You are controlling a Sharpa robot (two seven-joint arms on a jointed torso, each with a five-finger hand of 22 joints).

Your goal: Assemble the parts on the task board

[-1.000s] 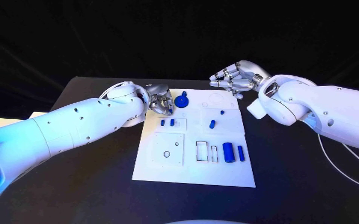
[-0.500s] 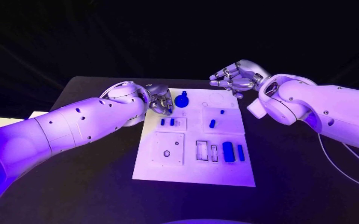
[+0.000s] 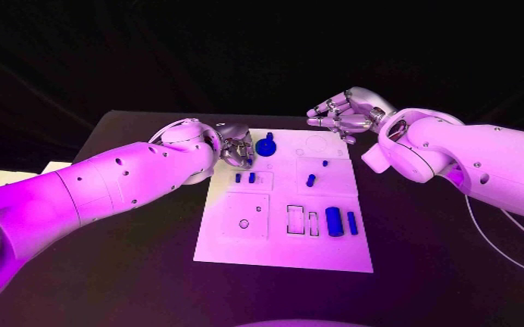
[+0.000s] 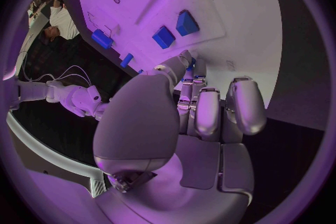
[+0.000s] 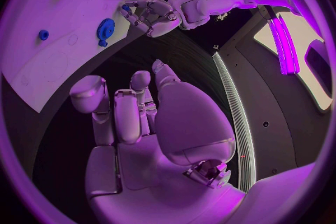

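Black table (image 3: 131, 266), white board (image 3: 279, 255) lying in the middle of it. Blue gear (image 3: 266, 147) stands near the board's far-left corner. Two small blue blocks (image 3: 244, 178) sit just nearer than the gear, by the left edge. Two small pegs (image 3: 316, 172) sit toward the right edge, mid-board. Two bigger blue cylinders (image 3: 341, 222) lie side by side near the right edge, toward the near end, beside two empty rectangular slots (image 3: 301, 219). Round hole (image 3: 244, 224) in the square recess on the left half.

Left hand (image 3: 232, 145) is at the board's far-left corner, just beside the gear, fingers curled in, most likely holding a small blue piece. Right hand (image 3: 345, 117) hovers off the far-right corner, fingers loosely curled, nothing in them.
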